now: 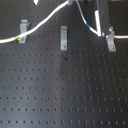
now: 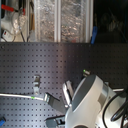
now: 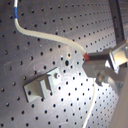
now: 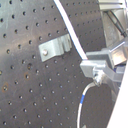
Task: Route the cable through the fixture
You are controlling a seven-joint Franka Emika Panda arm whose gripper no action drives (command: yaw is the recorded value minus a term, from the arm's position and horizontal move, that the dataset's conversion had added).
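Observation:
The white cable (image 1: 47, 19) runs from the first exterior view's left edge, with its green band (image 1: 19, 38) next to the left fixture (image 1: 22, 31). It climbs to the top edge, then drops with its blue band (image 1: 87, 25) towards the right fixture (image 1: 110, 40). The middle fixture (image 1: 63, 37) stands free of the cable. My gripper (image 3: 88, 57) is shut on the cable (image 3: 50, 37), held above the board near one metal fixture (image 3: 42, 85). In the second wrist view the gripper (image 4: 88, 63) pinches the cable (image 4: 70, 30) beside that fixture (image 4: 54, 47).
The black pegboard (image 1: 65, 90) fills the first exterior view. In the second exterior view the gripper's fingers show left of my white arm (image 2: 90, 102), and the cable's green band (image 2: 34, 97) lies beside a fixture (image 2: 36, 82). Clear bins (image 2: 60, 20) stand beyond the board.

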